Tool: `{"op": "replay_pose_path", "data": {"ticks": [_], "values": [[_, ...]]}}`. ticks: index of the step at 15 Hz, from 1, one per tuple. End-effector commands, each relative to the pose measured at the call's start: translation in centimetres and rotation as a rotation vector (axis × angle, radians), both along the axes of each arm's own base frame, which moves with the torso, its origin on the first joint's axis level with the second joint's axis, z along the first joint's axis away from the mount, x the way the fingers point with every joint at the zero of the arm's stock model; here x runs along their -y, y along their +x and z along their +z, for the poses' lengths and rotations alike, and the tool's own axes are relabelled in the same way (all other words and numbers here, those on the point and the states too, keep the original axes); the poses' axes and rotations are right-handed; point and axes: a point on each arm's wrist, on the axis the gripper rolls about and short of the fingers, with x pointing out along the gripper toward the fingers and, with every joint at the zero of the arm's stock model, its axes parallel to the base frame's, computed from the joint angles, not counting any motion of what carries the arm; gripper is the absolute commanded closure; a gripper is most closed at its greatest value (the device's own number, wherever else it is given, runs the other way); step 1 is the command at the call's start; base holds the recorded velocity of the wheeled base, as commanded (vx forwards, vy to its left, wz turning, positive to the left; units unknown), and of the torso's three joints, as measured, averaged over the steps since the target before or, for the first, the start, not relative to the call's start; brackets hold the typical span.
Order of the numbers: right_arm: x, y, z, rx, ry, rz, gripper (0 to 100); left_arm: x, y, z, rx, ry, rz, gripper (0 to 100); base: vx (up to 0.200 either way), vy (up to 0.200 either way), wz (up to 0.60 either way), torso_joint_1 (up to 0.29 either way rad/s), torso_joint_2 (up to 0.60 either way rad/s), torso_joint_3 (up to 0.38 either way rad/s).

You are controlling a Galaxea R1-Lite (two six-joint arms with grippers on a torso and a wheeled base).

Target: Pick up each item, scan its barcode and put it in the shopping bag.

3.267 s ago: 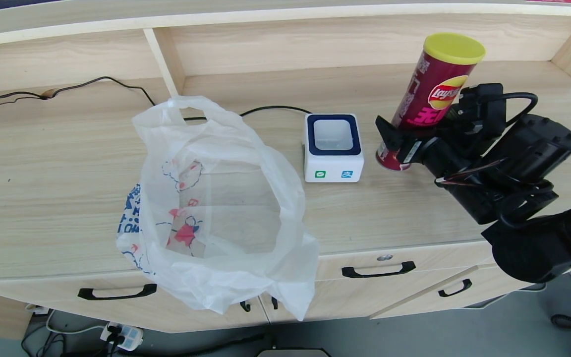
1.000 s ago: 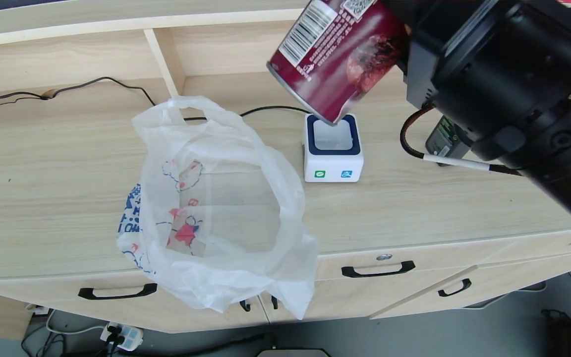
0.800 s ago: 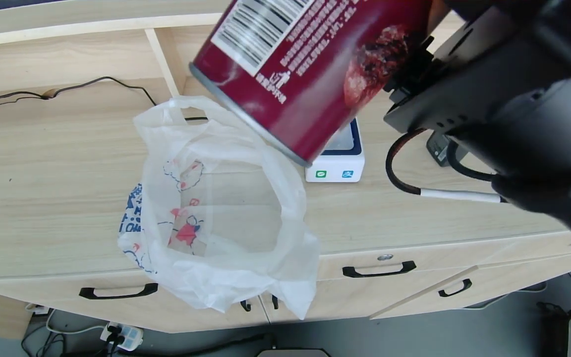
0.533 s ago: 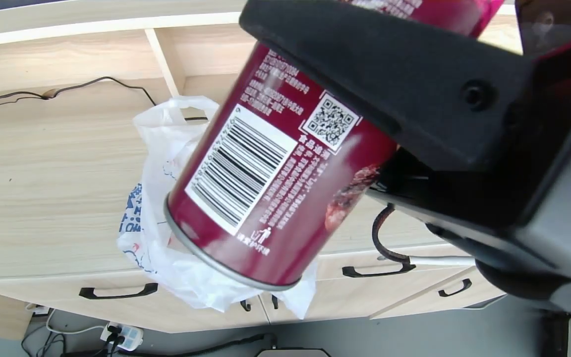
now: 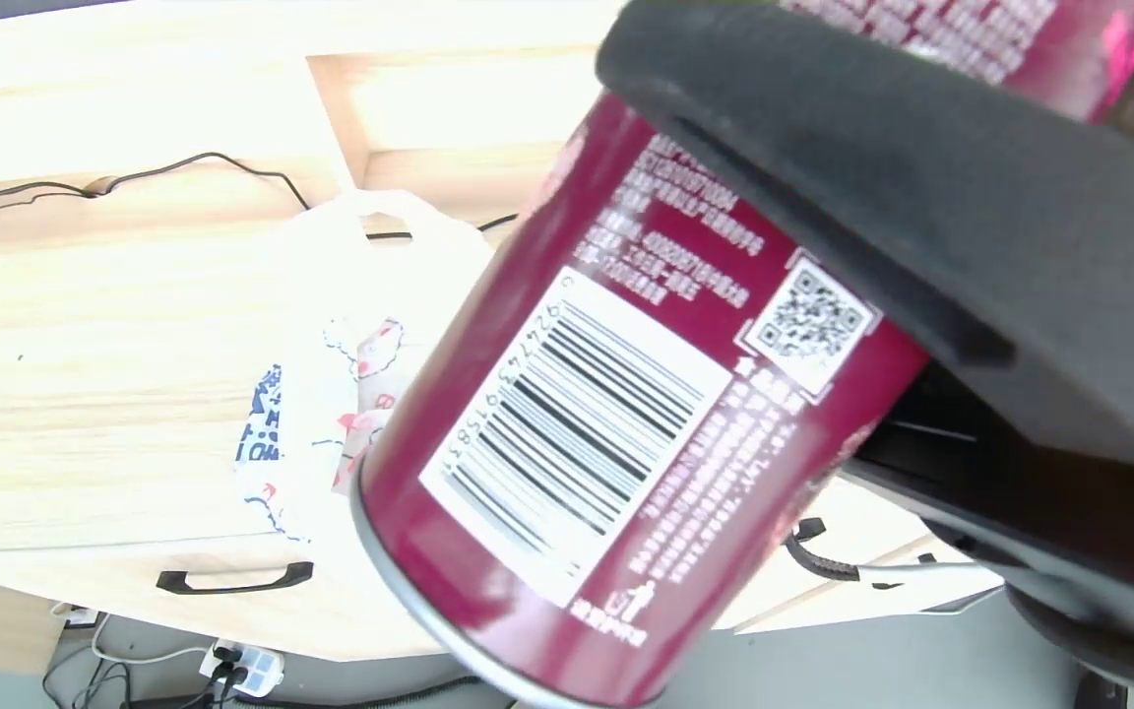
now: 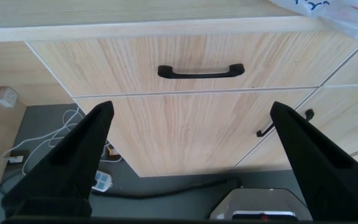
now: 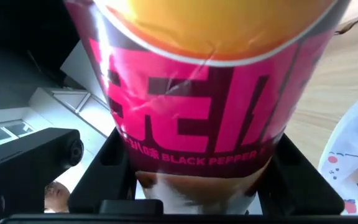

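A dark red chip can [image 5: 626, 414] hangs tilted very close to the head camera, its barcode facing that camera and its metal bottom rim lowest. My right gripper [image 7: 197, 180] is shut on the can, one black finger [image 5: 872, 187] lying across its upper side. In the right wrist view the can's pink lettering faces the camera. The white shopping bag [image 5: 350, 374] lies open on the wooden counter [image 5: 85, 345], largely hidden behind the can. My left gripper [image 6: 191, 106] is open and holds nothing, low in front of the drawer fronts.
Drawers with black handles [image 5: 232, 581] [image 6: 201, 70] run below the counter's front edge. A black cable [image 5: 193, 162] trails along the back of the counter beside a shelf divider [image 5: 331, 118]. A power strip [image 5: 242, 660] lies on the floor.
My right gripper lifted the can off the counter right of the scanner and carried it left over the scanner. It is now over the bag, closer to the head camera.
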Motion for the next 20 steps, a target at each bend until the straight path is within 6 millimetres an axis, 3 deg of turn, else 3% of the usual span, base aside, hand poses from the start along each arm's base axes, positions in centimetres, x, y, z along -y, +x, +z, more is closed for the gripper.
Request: {"op": "replay_pose_path", "data": {"ticks": [1, 8, 12, 14, 15, 20], "values": [[0.6, -0.3, 0.2, -0.004, 0.013, 0.007, 100, 0.0, 0.0, 0.0, -0.001, -0.001, 0.001, 0, 0.000, 0.000, 0.00, 0.000, 0.00, 0.000], [1.9, -1.3, 0.7, -0.041, 0.049, 0.044, 100, 0.0, 0.0, 0.0, -0.003, -0.030, 0.000, 0, 0.000, 0.000, 0.00, 0.000, 0.00, 0.000], [1.8, 1.4, -0.7, 0.004, -0.149, -0.458, 100, 0.0, 0.0, 0.0, -0.001, -0.040, 0.000, 0, 0.000, 0.000, 0.00, 0.000, 0.00, 0.000], [3.1, 4.6, -2.4, 0.218, -0.358, -0.674, 100, 0.0, 0.0, 0.0, -0.001, -0.040, 0.000, 0, 0.000, 0.000, 0.00, 0.000, 0.00, 0.000], [2.9, 6.0, -2.0, 0.316, -0.427, -0.749, 100, 0.0, 0.0, 0.0, -0.001, -0.040, 0.000, 0, 0.000, 0.000, 0.00, 0.000, 0.00, 0.000], [-1.5, 10.6, -0.2, 0.545, -0.541, -1.016, 100, 0.0, 0.0, 0.0, 0.000, -0.038, 0.000, 0, 0.000, 0.000, 0.00, 0.000, 0.00, 0.000]]}}
